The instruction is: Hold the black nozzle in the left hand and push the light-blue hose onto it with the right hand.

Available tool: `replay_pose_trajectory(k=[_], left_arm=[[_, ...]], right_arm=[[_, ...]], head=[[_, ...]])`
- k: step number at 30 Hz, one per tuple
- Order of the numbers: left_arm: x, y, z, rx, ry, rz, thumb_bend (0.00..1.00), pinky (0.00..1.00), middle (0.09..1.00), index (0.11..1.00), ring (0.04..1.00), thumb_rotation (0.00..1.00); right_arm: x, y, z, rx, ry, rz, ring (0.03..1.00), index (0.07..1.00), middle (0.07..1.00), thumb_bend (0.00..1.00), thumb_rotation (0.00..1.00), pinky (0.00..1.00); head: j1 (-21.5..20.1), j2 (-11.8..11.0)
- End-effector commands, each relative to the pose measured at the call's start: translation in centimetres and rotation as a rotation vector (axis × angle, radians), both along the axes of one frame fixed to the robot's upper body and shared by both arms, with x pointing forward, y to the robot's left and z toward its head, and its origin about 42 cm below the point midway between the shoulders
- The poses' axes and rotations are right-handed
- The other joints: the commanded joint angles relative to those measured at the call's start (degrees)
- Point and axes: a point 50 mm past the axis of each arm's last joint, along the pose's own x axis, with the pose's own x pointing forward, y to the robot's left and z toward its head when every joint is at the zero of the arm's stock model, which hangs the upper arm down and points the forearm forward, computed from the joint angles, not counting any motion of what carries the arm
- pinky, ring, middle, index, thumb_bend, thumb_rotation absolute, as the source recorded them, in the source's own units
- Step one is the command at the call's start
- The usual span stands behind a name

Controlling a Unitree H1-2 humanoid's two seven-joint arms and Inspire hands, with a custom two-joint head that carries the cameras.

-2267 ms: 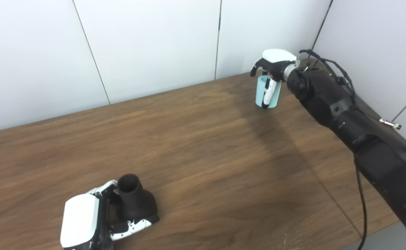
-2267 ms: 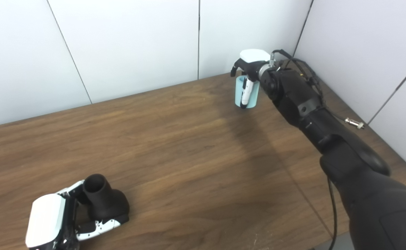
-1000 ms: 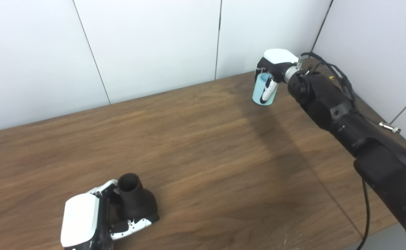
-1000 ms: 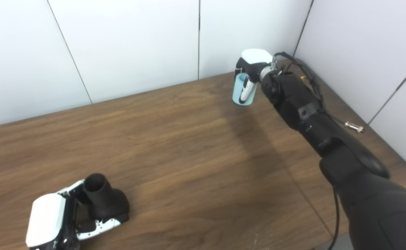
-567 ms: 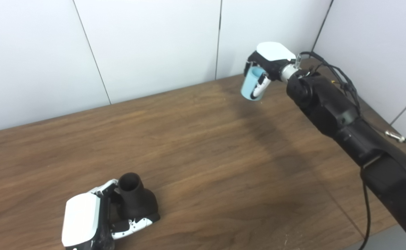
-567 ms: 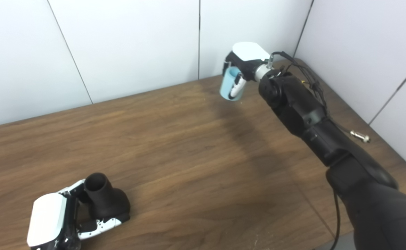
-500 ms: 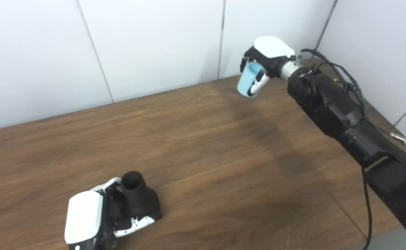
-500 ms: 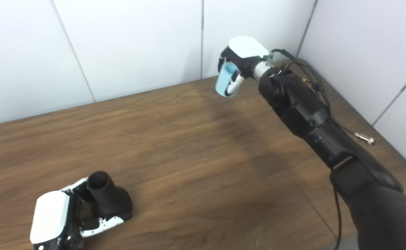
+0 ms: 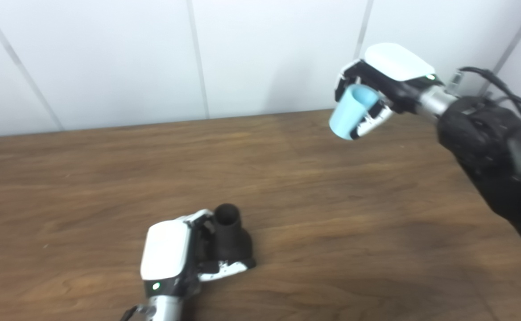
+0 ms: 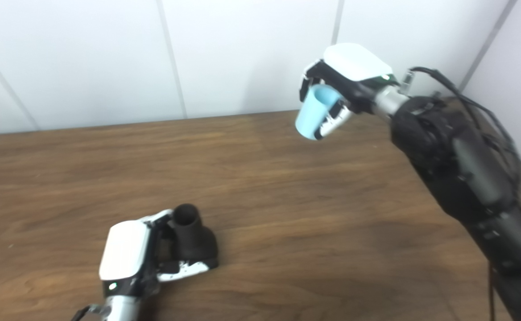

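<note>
Near the front edge of the desk point(image 9: 109, 178), the left hand point(image 9: 175, 254) lay low on the wood with its fingers point(image 9: 225, 269) wrapped round the wide base of the black nozzle point(image 9: 229, 238). The nozzle stood upright on the desk, its narrow round mouth pointing up (the opening looked dark and hollow). The hand's white back faced the camera, and a small green light showed at the wrist.

Farther back, toward the far right corner of the desk, the right hand point(image 9: 378, 96) was raised clear of the surface, closed around the light-blue hose point(image 9: 349, 113). The hose, a short tube, was tilted, with its lower end angled down and left toward the desk's middle and its upper end tucked under the white back of the hand. It touched nothing but the fingers holding it. The 2 parts were well apart, with bare wood between them. Behind the far edge stood a white panelled wall point(image 9: 109, 58).
</note>
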Motion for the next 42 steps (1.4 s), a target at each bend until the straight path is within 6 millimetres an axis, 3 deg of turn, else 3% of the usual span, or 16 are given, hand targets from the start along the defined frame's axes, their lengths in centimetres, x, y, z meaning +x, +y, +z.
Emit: replay_pose_trajectory(k=[1, 2, 3, 5, 6, 8, 10, 11, 12, 13, 14, 15, 17, 19, 26, 42], left_arm=[[-1.2, -1.0, -2.0, 0.03, 0.109, -0.033, 0.52, 0.36, 0.406, 0.51, 0.451, 0.0], [-1.2, -1.2, -2.0, 0.028, 0.109, -0.032, 0.52, 0.36, 0.4, 0.508, 0.44, 0.0], [-1.3, -1.4, -2.0, 0.026, 0.11, -0.031, 0.52, 0.36, 0.396, 0.505, 0.423, 0.0], [-1.4, -1.7, -1.9, 0.019, 0.114, -0.025, 0.52, 0.35, 0.392, 0.501, 0.4, 0.0], [-1.4, -1.8, -1.9, 0.017, 0.116, -0.023, 0.52, 0.34, 0.392, 0.501, 0.398, 0.0], [-1.4, -2.1, -2.0, 0.013, 0.115, -0.02, 0.52, 0.33, 0.393, 0.503, 0.401, 0.0], [-1.5, -2.3, -2.0, 0.015, 0.118, -0.017, 0.52, 0.33, 0.398, 0.509, 0.413, 0.0], [-1.5, -2.4, -2.0, 0.013, 0.119, -0.015, 0.52, 0.33, 0.4, 0.51, 0.422, 0.0], [-1.5, -2.4, -2.0, 0.01, 0.119, -0.015, 0.52, 0.33, 0.399, 0.51, 0.424, 0.0], [-1.5, -2.5, -1.9, 0.004, 0.119, -0.015, 0.52, 0.33, 0.396, 0.507, 0.421, 0.0], [-1.5, -2.6, -1.9, 0.0, 0.119, -0.015, 0.52, 0.33, 0.435, 0.496, 0.42, 0.0], [-1.5, -2.7, -1.9, -0.002, 0.119, -0.015, 0.52, 0.33, 0.417, 0.497, 0.42, 0.0], [-1.5, -2.8, -1.8, 0.0, 0.117, -0.014, 0.52, 0.35, 0.398, 0.502, 0.43, 0.0], [-1.5, -2.8, -1.7, 0.001, 0.115, -0.011, 0.52, 0.37, 0.406, 0.508, 0.461, 0.0], [-1.5, -2.7, -1.4, 0.012, 0.12, -0.001, 0.52, 0.38, 0.418, 0.513, 0.475, 0.0], [-1.4, -3.0, -1.1, 0.004, 0.109, -0.007, 0.52, 0.35, 0.396, 0.506, 0.432, 0.0]], right_arm=[[-1.0, 0.6, 2.5, 0.0, -0.065, 0.018, 0.412, 0.51, 0.496, 0.51, 0.0, 0.51], [-1.4, 1.0, 2.6, -0.001, -0.072, 0.034, 0.415, 0.513, 0.489, 0.52, 0.0, 0.56], [-1.7, 1.3, 2.7, -0.002, -0.078, 0.044, 0.437, 0.51, 0.476, 0.52, 0.0, 0.68], [-2.5, 2.1, 2.9, 0.015, -0.082, 0.108, 0.436, 0.515, 0.47, 0.52, 0.0, 0.78], [-2.7, 2.4, 3.0, 0.021, -0.082, 0.127, 0.403, 0.519, 0.48, 0.52, 0.0, 0.55], [-3.2, 2.9, 3.1, 0.063, -0.08, 0.172, 0.37, 0.524, 0.488, 0.51, 0.0, 0.35], [-3.8, 3.8, 3.2, 0.092, -0.095, 0.221, 0.363, 0.516, 0.497, 0.51, 0.0, 0.35], [-4.1, 4.3, 3.3, 0.094, -0.105, 0.242, 0.412, 0.502, 0.483, 0.52, 0.0, 0.36], [-4.5, 4.8, 3.3, 0.105, -0.106, 0.263, 0.393, 0.505, 0.487, 0.52, 0.0, 0.54], [-4.9, 5.3, 3.3, 0.13, -0.101, 0.29, 0.397, 0.499, 0.487, 0.52, 0.0, 0.58], [-5.3, 5.7, 3.2, 0.158, -0.091, 0.314, 0.396, 0.495, 0.493, 0.52, 0.0, 0.5], [-5.7, 6.1, 3.2, 0.177, -0.086, 0.334, 0.396, 0.491, 0.5, 0.52, 0.0, 0.44], [-6.3, 6.7, 2.9, 0.205, -0.088, 0.364, 0.397, 0.493, 0.499, 0.52, 0.0, 0.43], [-7.0, 7.4, 2.7, 0.23, -0.071, 0.377, 0.381, 0.505, 0.505, 0.52, 0.0, 0.33], [-8.5, 8.9, 2.0, 0.271, 0.028, 0.395, 0.399, 0.502, 0.51, 0.52, 0.0, 0.36], [-8.8, 9.7, -0.2, 0.266, 0.055, 0.43, 0.38, 0.51, 0.504, 0.52, 0.0, 0.35]], head=[[0.75, 0.16], [1.79, 0.35], [1.79, 0.35], [3.66, 0.62], [3.87, 0.65], [5.42, 0.93], [5.84, 1.02], [6.18, 1.16], [6.28, 1.2], [6.66, 1.38], [7.16, 1.58], [7.16, 1.58], [7.85, 1.92], [8.17, 2.1], [8.46, 2.9], [8.66, 3.49]])
